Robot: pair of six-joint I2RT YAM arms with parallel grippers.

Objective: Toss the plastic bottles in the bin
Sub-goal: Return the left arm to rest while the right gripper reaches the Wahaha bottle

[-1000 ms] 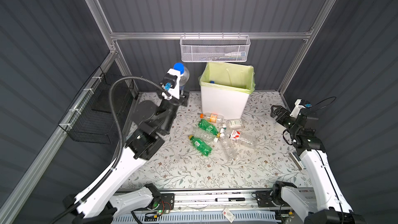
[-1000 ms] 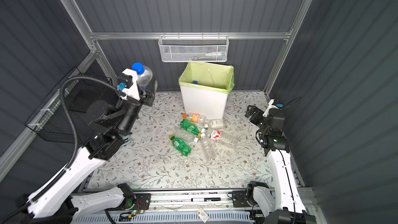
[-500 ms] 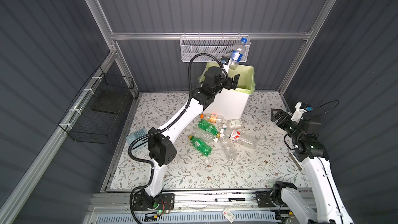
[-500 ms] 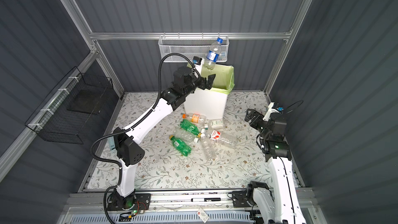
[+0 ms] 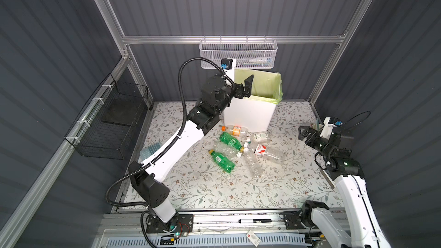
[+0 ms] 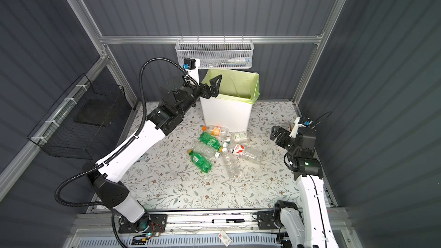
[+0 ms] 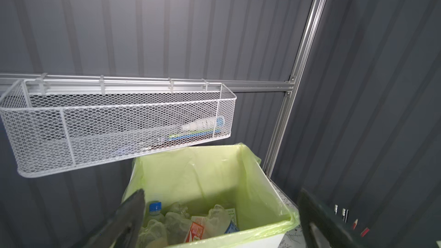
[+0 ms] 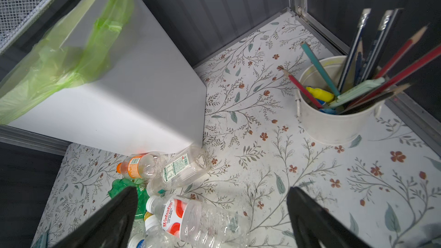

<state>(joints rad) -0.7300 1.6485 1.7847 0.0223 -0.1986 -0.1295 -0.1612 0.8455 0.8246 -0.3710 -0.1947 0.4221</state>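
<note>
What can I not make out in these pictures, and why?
Bin contents, left wrist view: the near rim and left gripper cut off the bottles; no count possible.
White mesh basket contents: the mesh veils them.
Pale packet, in a top view: left arm covers part.

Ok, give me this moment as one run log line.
left gripper: open, empty, at bin rim | right gripper: open, empty, above table | bottles: some in bin, several lying on table before it

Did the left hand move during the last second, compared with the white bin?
Yes. In a top view the left hand swung rightward, from well left of the bin to over its left rim, and it is now open and empty.
</note>
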